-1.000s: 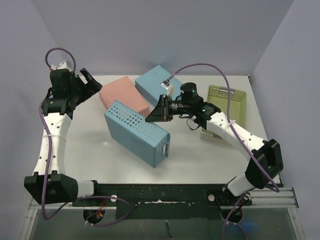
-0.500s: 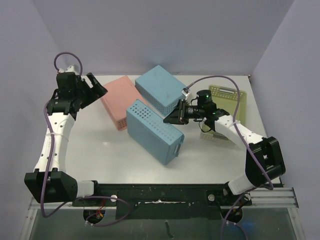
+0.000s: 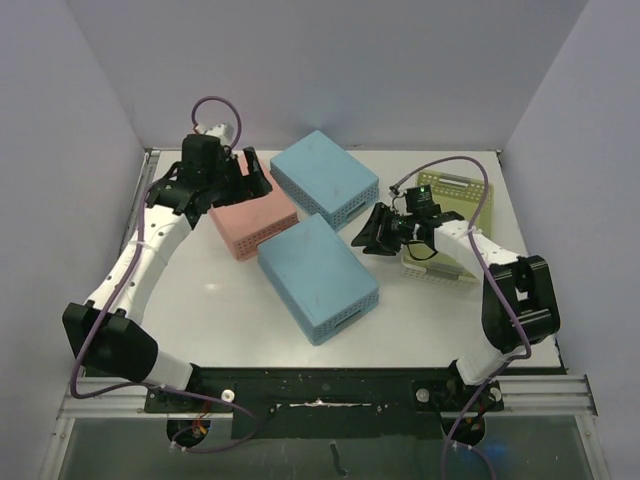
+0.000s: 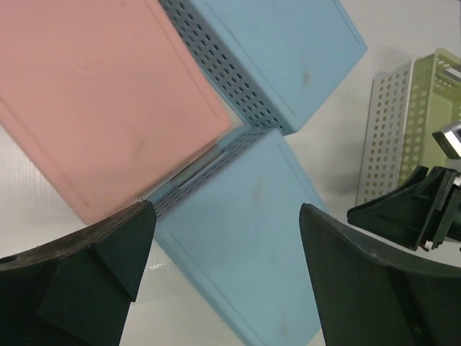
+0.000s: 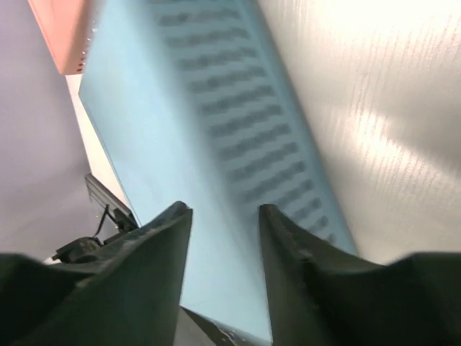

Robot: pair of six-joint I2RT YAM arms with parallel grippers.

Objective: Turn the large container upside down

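The large blue container (image 3: 318,278) lies in the middle of the table with its flat solid bottom facing up and its perforated sides down. It also shows in the left wrist view (image 4: 245,223) and the right wrist view (image 5: 194,144). My right gripper (image 3: 364,237) is open and empty just off the container's right far corner, with its fingers pointing at it (image 5: 225,216). My left gripper (image 3: 250,182) is open and empty, held above the pink container (image 3: 250,215), looking down at the blue one (image 4: 227,245).
A second blue container (image 3: 325,178) lies bottom up at the back, touching the pink one. A green basket (image 3: 455,198) stands at the back right, with its pale front wall under my right arm. Bare table lies at the front left (image 3: 210,310).
The blue container has tipped over from its side onto its open top and come to rest. My right gripper has drawn back to the right. My left arm has swung right over the pink container.
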